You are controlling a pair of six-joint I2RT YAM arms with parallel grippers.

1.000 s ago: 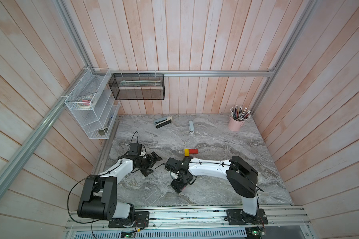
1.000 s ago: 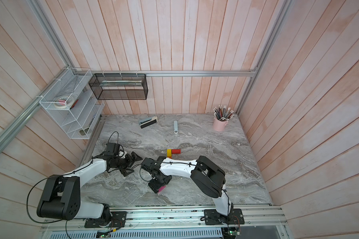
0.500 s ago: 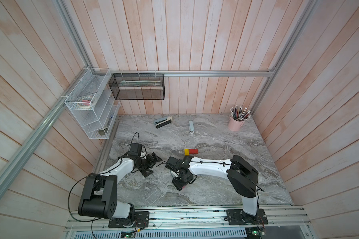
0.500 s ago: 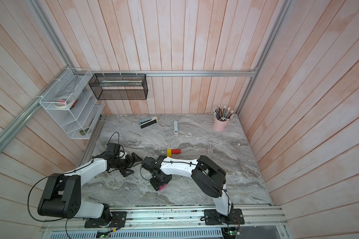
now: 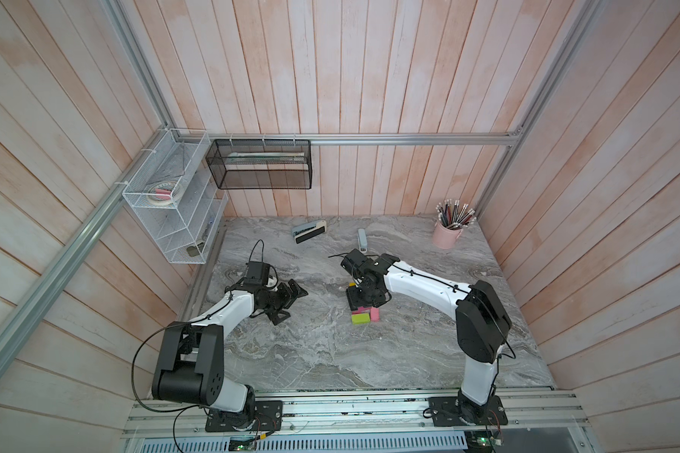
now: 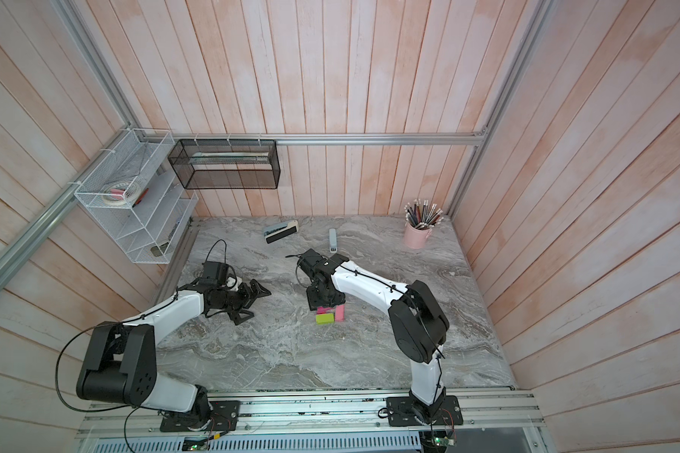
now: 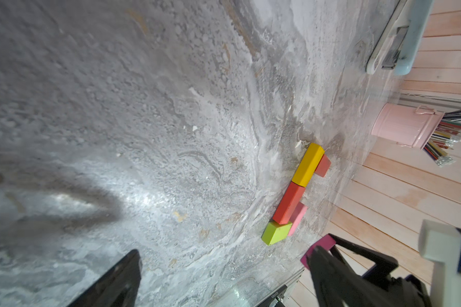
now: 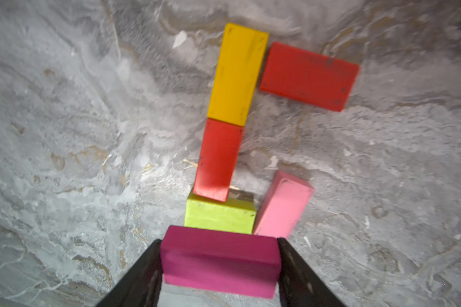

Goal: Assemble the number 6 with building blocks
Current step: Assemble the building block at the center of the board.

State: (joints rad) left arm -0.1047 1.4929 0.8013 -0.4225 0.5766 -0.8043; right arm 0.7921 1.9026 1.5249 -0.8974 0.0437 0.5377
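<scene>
Magenta brick (image 8: 220, 261) in right claw (image 8: 218, 243), alongside lime brick (image 8: 218, 216); open marble (image 8: 64, 133) around.

Left arm (image 5: 234, 310) and right arm (image 5: 421, 288): white moulded link shells between bulky black joint housings; small holes ring the left shoulder housing's face. Thin black cable (image 5: 133, 364) along each arm, clipped to the right shell. Black base plates (image 5: 269, 413), screwed down. Left gripper (image 6: 254, 304) and right gripper (image 8: 218, 255): black, angular jaws.
</scene>
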